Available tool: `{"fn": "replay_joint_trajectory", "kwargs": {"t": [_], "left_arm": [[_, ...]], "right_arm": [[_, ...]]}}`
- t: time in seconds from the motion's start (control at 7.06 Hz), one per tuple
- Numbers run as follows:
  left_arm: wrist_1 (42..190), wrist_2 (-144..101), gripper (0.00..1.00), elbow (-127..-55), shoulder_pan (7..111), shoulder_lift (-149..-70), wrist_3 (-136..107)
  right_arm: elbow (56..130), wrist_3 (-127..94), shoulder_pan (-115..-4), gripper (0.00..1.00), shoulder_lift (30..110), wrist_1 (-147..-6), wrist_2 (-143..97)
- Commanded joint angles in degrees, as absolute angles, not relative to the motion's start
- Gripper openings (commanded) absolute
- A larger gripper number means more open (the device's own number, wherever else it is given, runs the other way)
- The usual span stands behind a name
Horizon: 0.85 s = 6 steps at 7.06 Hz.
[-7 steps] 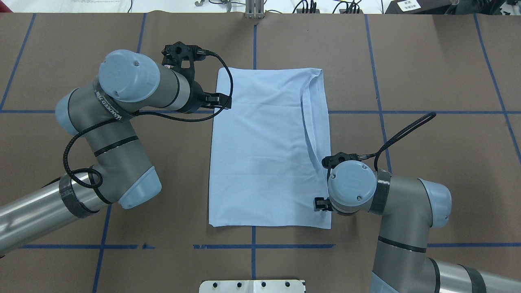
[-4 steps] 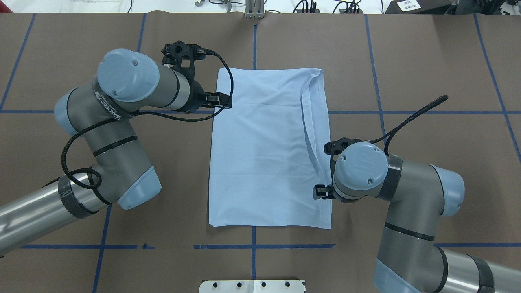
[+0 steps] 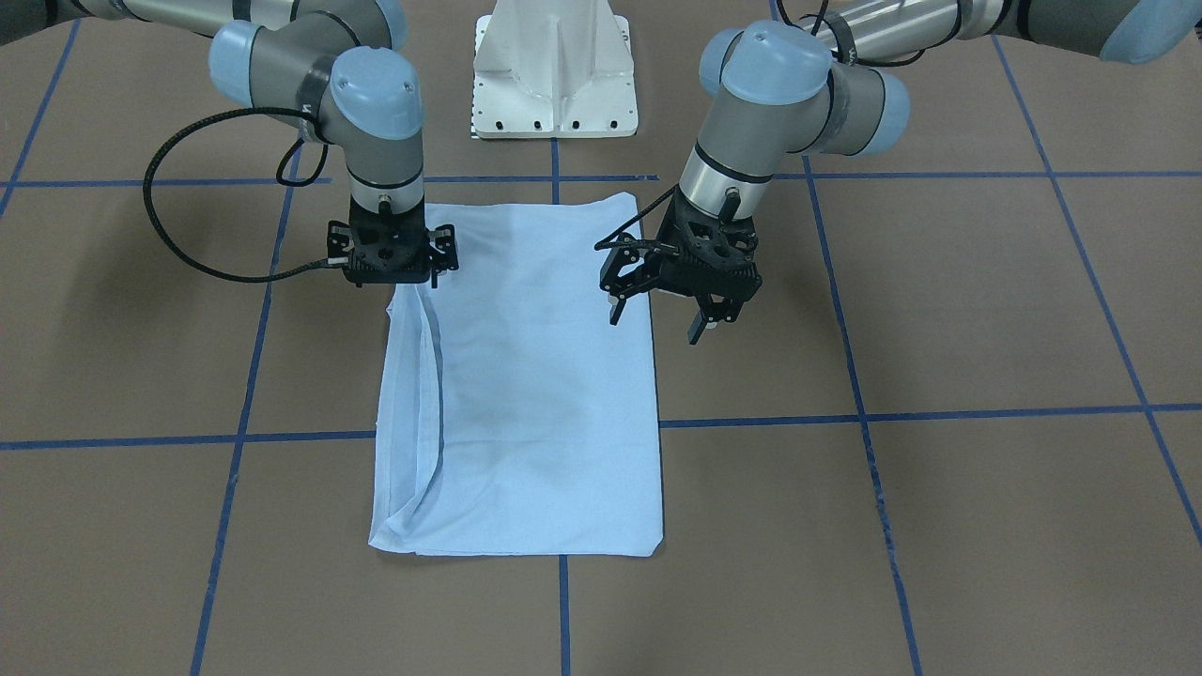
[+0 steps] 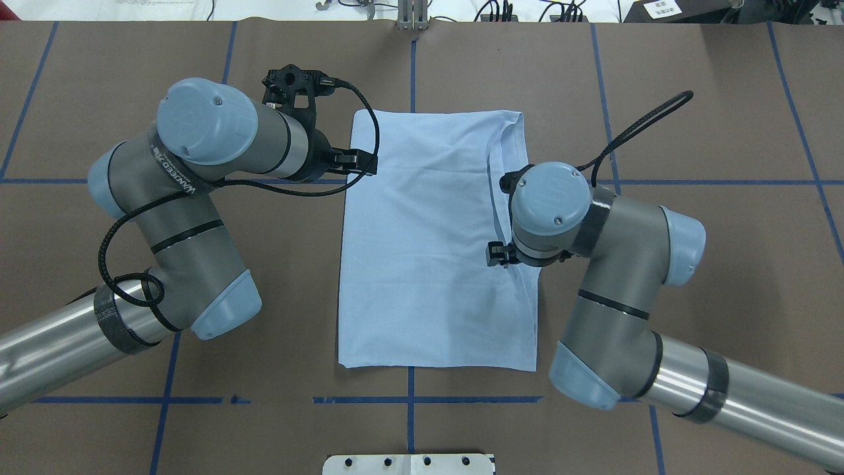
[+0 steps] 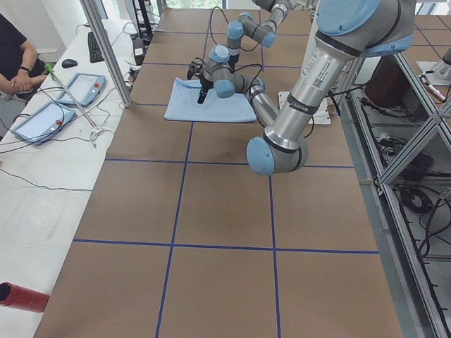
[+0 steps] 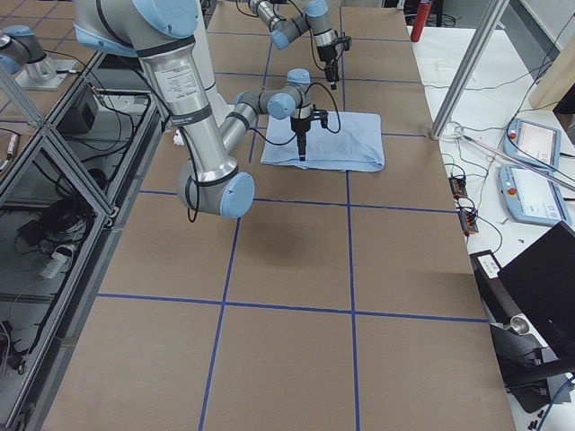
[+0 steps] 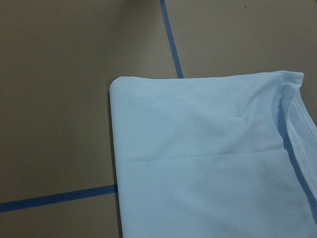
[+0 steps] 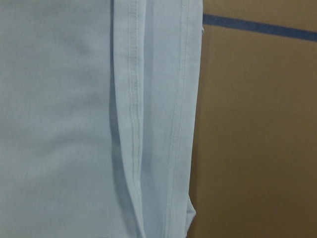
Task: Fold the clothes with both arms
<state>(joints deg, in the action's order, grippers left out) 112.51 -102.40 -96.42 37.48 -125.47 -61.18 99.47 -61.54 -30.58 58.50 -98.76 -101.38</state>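
The clothes (image 4: pixel 422 251) are one pale blue garment folded into a long rectangle, lying flat in the middle of the brown table (image 4: pixel 692 119). A doubled hem strip (image 8: pixel 148 119) runs along its side nearest my right arm. My left gripper (image 3: pixel 657 327) hangs open above the far part of the opposite edge, with one finger (image 4: pixel 356 161) over the cloth and nothing held. My right gripper (image 3: pixel 394 280) points straight down over the hem strip about halfway along the garment; it looks open and holds nothing. Collar and print are hidden.
The white pedestal base (image 3: pixel 554 75) stands at the robot's edge of the table. Blue tape lines (image 4: pixel 659 181) cross the brown surface. A person (image 5: pixel 17 63) sits at a side desk with tablets (image 5: pixel 77 88), beyond the far edge.
My right arm has moved away from the robot along the garment's hemmed edge, from near the front corner to about its middle. The left arm has barely moved. The garment has not shifted.
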Motion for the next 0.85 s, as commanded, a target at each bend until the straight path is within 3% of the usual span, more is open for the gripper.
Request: {"fn": "replay_joint_trajectory", "kwargs": {"t": [0.0, 0.14, 0.71], "left_arm": [[115.4, -102.4, 1.0, -96.1, 37.5, -125.0, -60.9], [115.4, -102.5, 1.0, -96.2, 37.5, -124.9, -60.9], [115.7, -102.5, 1.0, -96.2, 37.5, -124.9, -61.0]], "right_arm": [[83.3, -59.9, -34.2, 1.0, 49.3, -92.3, -101.4], [79.2, -59.6, -34.8, 1.0, 48.0, -89.0, -101.5], [78.7, -57.3, -37.0, 1.0, 48.9, -89.1, -104.9]]}}
